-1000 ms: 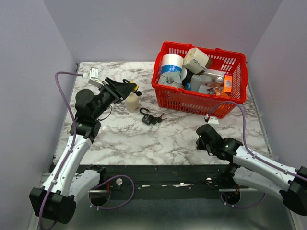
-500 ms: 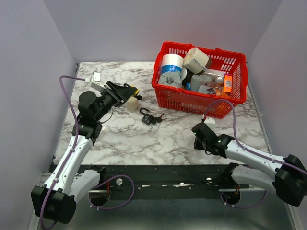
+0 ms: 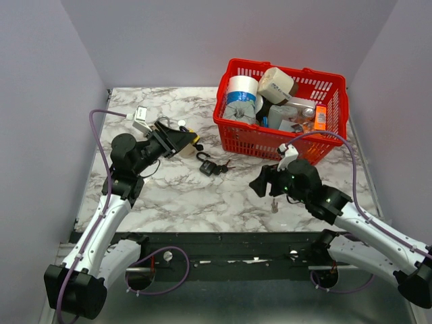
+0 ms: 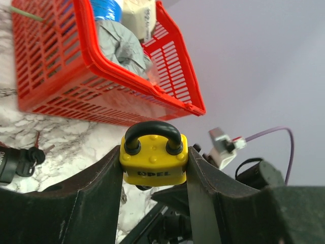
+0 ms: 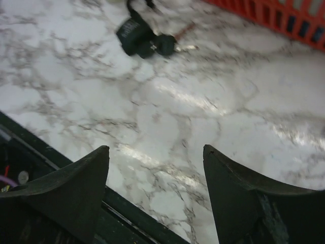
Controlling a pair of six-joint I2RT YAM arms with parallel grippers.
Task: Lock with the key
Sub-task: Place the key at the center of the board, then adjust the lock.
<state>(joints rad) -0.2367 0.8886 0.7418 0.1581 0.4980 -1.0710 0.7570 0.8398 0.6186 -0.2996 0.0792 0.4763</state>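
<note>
My left gripper (image 4: 154,161) is shut on a yellow padlock (image 4: 154,163) with a black shackle, held by its two sides. It hangs above the table's left half (image 3: 192,142). A black padlock (image 3: 208,167) lies mid-table with a key (image 3: 225,164) and red tags beside it. The right wrist view has them far ahead, the black padlock (image 5: 136,34) and the key (image 5: 182,40). My right gripper (image 3: 259,186) is open over bare marble, nothing between its fingers (image 5: 76,178). A small thin thing (image 3: 273,202), maybe a key, lies just below it.
A red basket (image 3: 237,131) full of tape rolls and packets stands at the back right, close behind the black padlock. The table's dark front edge (image 5: 61,168) runs just under my right gripper. Purple walls close in both sides.
My right arm swung up and left over the table, and its jaws went from shut to wide open. My left gripper shifted slightly right with the yellow padlock.
</note>
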